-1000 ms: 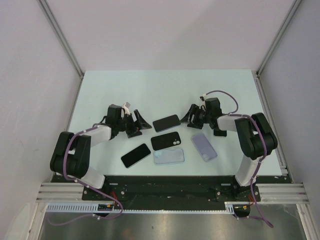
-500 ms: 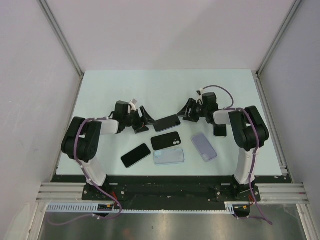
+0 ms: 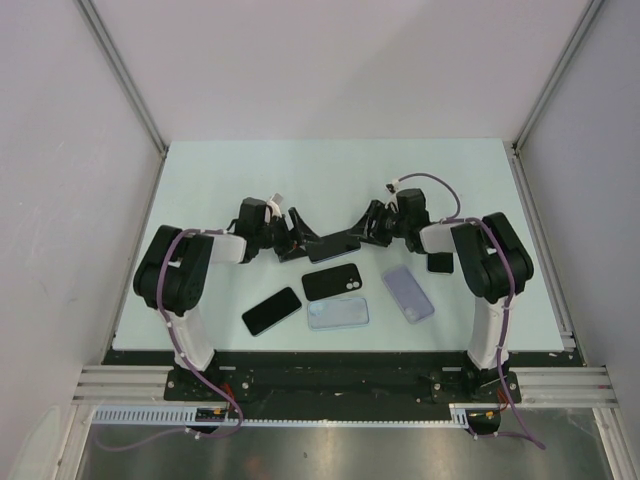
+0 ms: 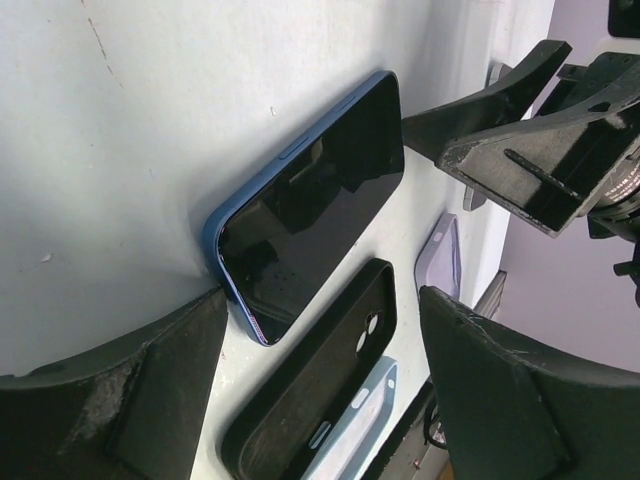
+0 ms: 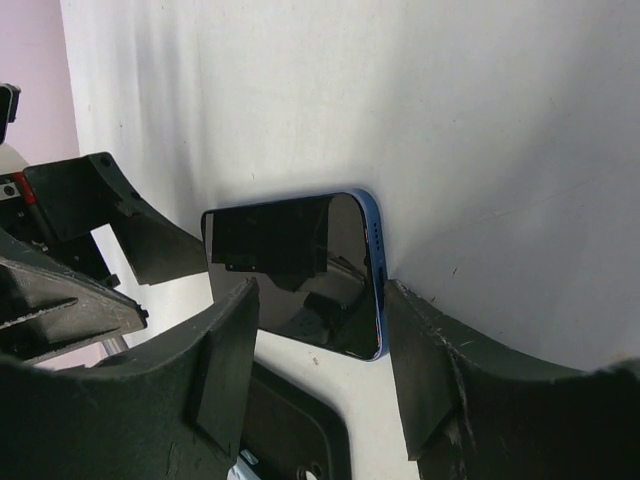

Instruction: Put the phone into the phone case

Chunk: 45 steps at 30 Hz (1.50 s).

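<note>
The phone (image 3: 333, 246), dark screen up with a blue rim, lies flat mid-table between both grippers. My left gripper (image 3: 299, 241) is open at its left end; in the left wrist view the phone (image 4: 310, 200) has its near corner just ahead of the gripper (image 4: 322, 298). My right gripper (image 3: 366, 231) is open at the other end. There the phone (image 5: 300, 270) reaches in between the gripper (image 5: 320, 290), and one finger (image 5: 420, 340) is close against the blue edge. A black phone case (image 3: 331, 283) lies open side up just in front of the phone.
A pale blue clear case (image 3: 337, 313) lies in front of the black case. A second dark phone (image 3: 271, 311) lies front left, a lilac case (image 3: 408, 292) front right, and a small black object (image 3: 438, 262) sits by the right arm. Grey walls enclose the table.
Both grippers have moved inward along the table to the two ends of the blue-rimmed phone. The right jaws have narrowed a little. The phone and cases have stayed put.
</note>
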Motion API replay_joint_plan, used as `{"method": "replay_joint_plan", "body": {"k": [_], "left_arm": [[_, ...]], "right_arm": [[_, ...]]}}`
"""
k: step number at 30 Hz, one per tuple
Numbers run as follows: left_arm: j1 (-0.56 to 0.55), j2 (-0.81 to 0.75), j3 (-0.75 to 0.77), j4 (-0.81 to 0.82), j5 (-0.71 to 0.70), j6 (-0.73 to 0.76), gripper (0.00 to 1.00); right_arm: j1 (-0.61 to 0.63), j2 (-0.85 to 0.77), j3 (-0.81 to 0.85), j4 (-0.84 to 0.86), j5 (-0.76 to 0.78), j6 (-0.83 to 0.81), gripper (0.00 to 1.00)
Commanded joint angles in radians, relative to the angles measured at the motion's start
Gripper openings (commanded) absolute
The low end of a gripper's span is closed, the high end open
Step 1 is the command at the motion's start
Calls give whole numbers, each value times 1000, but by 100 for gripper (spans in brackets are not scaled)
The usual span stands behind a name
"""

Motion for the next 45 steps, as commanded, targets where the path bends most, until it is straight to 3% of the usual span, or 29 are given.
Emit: {"method": "replay_joint_plan", "body": {"k": [1, 17, 26, 38, 45], "left_arm": [[-24, 1, 1, -9, -17, 2, 84], [-47, -156, -1, -6, 37, -21, 81], [-108, -217, 8, -6, 63, -18, 73], [-129, -42, 44, -7, 31, 8, 42], [-133, -38, 50, -7, 23, 34, 8]], "right_arm": [[43, -17, -85, -45, -59, 37, 57], [45, -99, -200, 21, -84, 66, 56], [14, -134, -211, 12, -85, 57, 56], [7, -168, -214, -35, -90, 26, 56], [7, -208, -223, -48, -85, 20, 57]]}}
